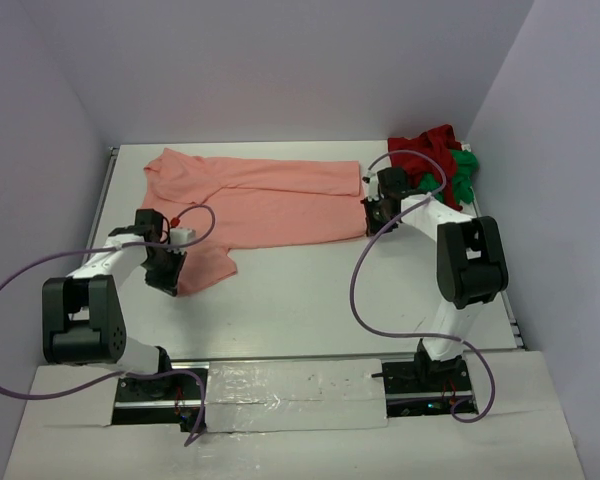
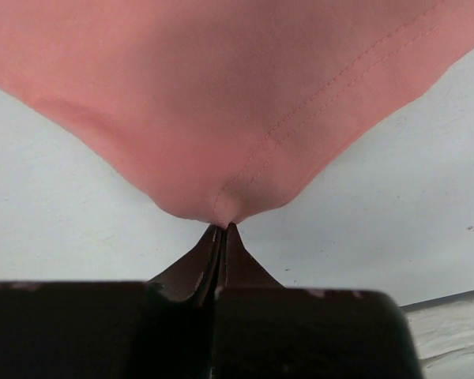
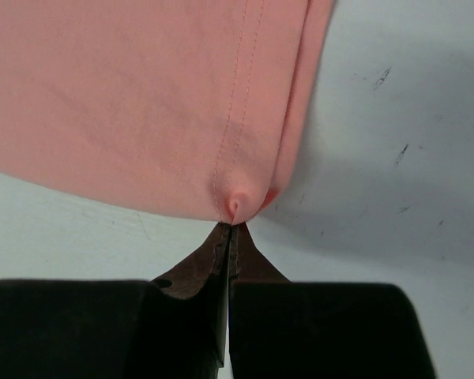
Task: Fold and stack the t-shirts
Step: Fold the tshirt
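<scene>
The salmon-pink t-shirt lies spread across the far half of the table. My left gripper is shut on the shirt's near left corner, and the left wrist view shows the cloth pinched at my fingertips. My right gripper is shut on the shirt's near right corner, where the hem puckers at the closed tips. The dark red t-shirt and the bright green t-shirt lie crumpled together at the far right corner.
White walls close the table in on the left, back and right. Purple cables loop from both arms over the near half of the table. A taped strip runs between the arm bases.
</scene>
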### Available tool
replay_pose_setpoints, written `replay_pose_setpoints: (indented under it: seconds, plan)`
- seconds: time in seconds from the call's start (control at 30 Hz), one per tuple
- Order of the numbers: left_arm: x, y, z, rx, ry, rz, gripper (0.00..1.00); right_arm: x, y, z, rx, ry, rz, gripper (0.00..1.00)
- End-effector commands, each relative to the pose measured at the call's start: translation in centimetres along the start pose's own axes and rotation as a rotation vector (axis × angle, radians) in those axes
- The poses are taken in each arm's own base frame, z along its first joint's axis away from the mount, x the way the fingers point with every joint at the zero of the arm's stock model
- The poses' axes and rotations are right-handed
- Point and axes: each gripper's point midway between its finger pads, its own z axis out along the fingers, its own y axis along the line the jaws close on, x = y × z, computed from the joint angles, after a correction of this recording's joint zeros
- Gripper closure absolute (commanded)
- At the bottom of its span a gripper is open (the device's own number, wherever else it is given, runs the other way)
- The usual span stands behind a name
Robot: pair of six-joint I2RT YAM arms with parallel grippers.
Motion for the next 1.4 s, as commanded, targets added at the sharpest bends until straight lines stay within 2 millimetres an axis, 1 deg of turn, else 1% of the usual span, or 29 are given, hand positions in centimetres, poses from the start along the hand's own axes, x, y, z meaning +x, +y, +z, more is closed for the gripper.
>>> replay_pose_setpoints:
  seconds: [0.0, 0.13, 0.17, 0.33, 0.47, 0.5, 0.53, 0.6, 0.63, 0.7, 0.73, 0.77, 0.8, 0.87, 0.9, 0.93, 0.97, 1.0, 1.03, 1.07, 1.1, 1.13, 1.17, 1.2, 1.23, 1.27, 1.3, 1.33, 1.37]
  plan:
    - [-2.8, 0.1, -2.2, -0.009, -0.105, 0.009, 1.0, -1.9, 0.0, -2.7, 0.025, -0.064, -0.038, 1.0]
    - [-4.2, 0.4, -4.0, -0.027, -0.152, 0.015, 1.0, -2.4, 0.2, -4.0, 0.013, -0.07, -0.049, 1.0]
    - [-4.3, 0.3, -4.4, -0.027, -0.157, 0.017, 1.0, -2.9, 0.2, -4.6, 0.017, -0.081, -0.049, 1.0]
    - [-6.2, 0.7, -6.6, -0.052, -0.217, 0.02, 1.0, -4.4, -0.1, -5.6, 0.026, -0.104, -0.058, 1.0]
    - [-7.4, 1.2, -7.9, -0.071, -0.255, 0.021, 1.0, -5.4, -0.6, -5.7, 0.031, -0.114, -0.053, 1.0]
    - [-7.9, 1.4, -8.4, -0.077, -0.271, 0.02, 1.0, -5.5, -0.7, -5.3, 0.033, -0.107, -0.051, 1.0]
    - [-8.0, 1.6, -8.4, -0.081, -0.272, 0.018, 1.0, -6.3, -0.8, -5.5, 0.033, -0.119, -0.049, 1.0]
    - [-9.0, 2.3, -9.2, -0.101, -0.298, 0.013, 1.0, -6.8, -1.1, -5.0, 0.032, -0.112, -0.043, 1.0]
    - [-9.2, 2.7, -9.3, -0.108, -0.302, 0.004, 1.0, -8.0, -1.1, -5.3, 0.032, -0.132, -0.044, 1.0]
    - [-10.4, 3.5, -10.3, -0.125, -0.341, -0.002, 1.0, -8.7, -1.5, -4.7, 0.041, -0.129, -0.042, 1.0]
    - [-10.7, 4.0, -10.3, -0.134, -0.345, -0.015, 1.0, -9.8, -1.6, -5.0, 0.045, -0.147, -0.046, 1.0]
    - [-11.2, 4.4, -10.5, -0.136, -0.356, -0.025, 1.0, -10.4, -1.8, -4.9, 0.049, -0.15, -0.044, 1.0]
    - [-12.1, 5.2, -11.3, -0.154, -0.392, -0.036, 1.0, -11.6, -1.9, -4.7, 0.046, -0.166, -0.042, 1.0]
    - [-13.0, 5.9, -11.5, -0.158, -0.415, -0.058, 1.0, -12.5, -2.0, -4.6, 0.046, -0.163, -0.039, 1.0]
    - [-13.9, 6.4, -12.0, -0.169, -0.437, -0.062, 1.0, -14.0, -2.0, -5.0, 0.046, -0.193, -0.043, 1.0]
    - [-14.4, 6.9, -11.8, -0.169, -0.445, -0.077, 1.0, -13.9, -2.1, -4.2, 0.046, -0.169, -0.039, 1.0]
    - [-14.9, 7.1, -11.8, -0.167, -0.451, -0.078, 1.0, -14.3, -2.1, -4.0, 0.042, -0.169, -0.038, 1.0]
    - [-15.7, 7.5, -12.3, -0.173, -0.468, -0.08, 1.0, -15.6, -2.0, -4.3, 0.042, -0.192, -0.045, 1.0]
    - [-16.1, 7.6, -11.6, -0.163, -0.459, -0.088, 1.0, -15.7, -2.1, -4.1, 0.04, -0.18, -0.042, 1.0]
    - [-16.7, 7.8, -11.5, -0.158, -0.465, -0.089, 1.0, -15.6, -2.2, -3.0, 0.038, -0.162, -0.04, 1.0]
    - [-17.4, 8.1, -11.7, -0.159, -0.48, -0.094, 1.0, -16.8, -2.2, -3.3, 0.041, -0.184, -0.043, 1.0]
    - [-17.8, 8.4, -11.0, -0.156, -0.471, -0.099, 1.0, -16.9, -2.2, -3.0, 0.04, -0.177, -0.043, 1.0]
    - [-18.8, 8.8, -11.5, -0.165, -0.497, -0.099, 1.0, -16.7, -2.3, -1.9, 0.036, -0.156, -0.041, 1.0]
    - [-19.3, 9.2, -11.4, -0.167, -0.5, -0.103, 1.0, -17.9, -2.2, -2.1, 0.037, -0.178, -0.046, 1.0]
    - [-19.7, 9.6, -10.6, -0.162, -0.485, -0.112, 1.0, -18.1, -2.2, -1.8, 0.036, -0.173, -0.046, 1.0]
    - [-20.7, 10.1, -11.1, -0.168, -0.512, -0.114, 1.0, -18.5, -2.2, -1.5, 0.042, -0.176, -0.048, 1.0]
    - [-21.2, 10.6, -11.1, -0.171, -0.517, -0.121, 1.0, -19.2, -2.5, -0.9, 0.044, -0.184, -0.039, 1.0]
    - [-21.6, 11.2, -10.3, -0.172, -0.505, -0.136, 1.0, -19.5, -2.4, -0.5, 0.043, -0.182, -0.035, 1.0]
    - [-22.1, 11.6, -10.3, -0.175, -0.513, -0.145, 1.0, -19.8, -2.5, -0.1, 0.046, -0.184, -0.03, 1.0]
